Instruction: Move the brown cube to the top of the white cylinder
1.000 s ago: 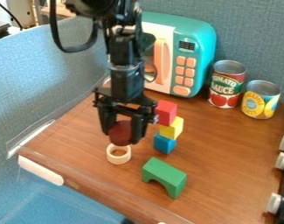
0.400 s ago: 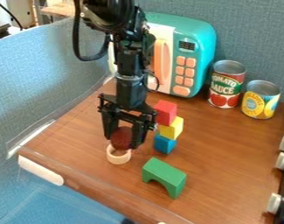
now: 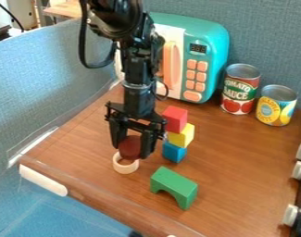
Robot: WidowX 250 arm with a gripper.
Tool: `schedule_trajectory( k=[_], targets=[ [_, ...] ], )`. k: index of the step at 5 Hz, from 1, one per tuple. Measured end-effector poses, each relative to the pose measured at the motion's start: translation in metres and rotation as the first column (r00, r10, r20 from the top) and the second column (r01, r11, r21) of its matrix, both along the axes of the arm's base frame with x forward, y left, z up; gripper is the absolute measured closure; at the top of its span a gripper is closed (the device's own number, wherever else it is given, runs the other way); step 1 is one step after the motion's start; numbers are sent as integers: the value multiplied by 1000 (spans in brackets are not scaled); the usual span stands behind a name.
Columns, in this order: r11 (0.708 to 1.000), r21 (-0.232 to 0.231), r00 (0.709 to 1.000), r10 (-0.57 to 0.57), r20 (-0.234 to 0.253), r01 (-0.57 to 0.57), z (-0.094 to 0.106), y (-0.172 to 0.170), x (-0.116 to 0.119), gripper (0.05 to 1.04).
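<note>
Hanging over the wooden counter [image 3: 239, 162], a black arm [image 3: 137, 60], cut off at the top, partly hides a teal toy microwave [image 3: 209, 34]. Near the counter's front edge, its gripper [image 3: 132, 153], over a cream ring [image 3: 125, 170] with a hidden far rim, clasps a round-faced reddish-brown block [image 3: 129, 146], its sides masked.

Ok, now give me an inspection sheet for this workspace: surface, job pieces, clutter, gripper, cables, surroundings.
Surface: brown wood-grain tabletop.
Job's things: round-looking brown-red piece held over the pale ring, which lies flat; contact between them can't be judged.
Clutter: red cube on yellow cube on blue cube, near the gripper; green arch block; two cans by the toy microwave.
Gripper: black gripper, pointing down, fingers either side of the piece.
Cables: black cable looping beside the arm.
Surroundings: blue-grey partitions at left and behind.
</note>
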State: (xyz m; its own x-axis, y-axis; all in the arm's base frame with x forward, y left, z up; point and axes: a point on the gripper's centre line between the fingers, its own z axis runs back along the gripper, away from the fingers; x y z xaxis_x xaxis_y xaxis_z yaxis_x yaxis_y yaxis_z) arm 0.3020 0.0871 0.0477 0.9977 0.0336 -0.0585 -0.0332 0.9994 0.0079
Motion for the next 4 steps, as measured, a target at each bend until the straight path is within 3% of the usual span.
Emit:
schedule_trajectory(
  k=[2, 4],
  targets=[
    [999, 34, 1000, 13, 27, -14, 0, 12, 2, 302],
    [999, 23, 1000, 23, -3, -23, -17, 14, 6, 302]
  ],
)
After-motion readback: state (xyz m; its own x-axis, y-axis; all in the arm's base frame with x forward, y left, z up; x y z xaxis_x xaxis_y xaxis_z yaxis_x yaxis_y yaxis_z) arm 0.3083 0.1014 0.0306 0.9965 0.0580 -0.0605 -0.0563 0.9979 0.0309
